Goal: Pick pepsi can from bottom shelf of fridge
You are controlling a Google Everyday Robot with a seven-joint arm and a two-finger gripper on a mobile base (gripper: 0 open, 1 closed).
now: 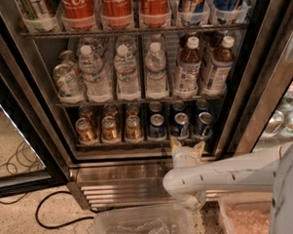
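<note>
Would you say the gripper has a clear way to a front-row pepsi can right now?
Probably yes: the open gripper hovers just below the middle front pepsi can at the bottom shelf edge, with nothing between, though neighbouring cans stand close.

The white arm (232,175) reaches in from 3 o'clock and bends at the wrist (182,183). The gripper (187,146) points toward 12 o'clock with its fingers (175,144) spread apart.
</note>
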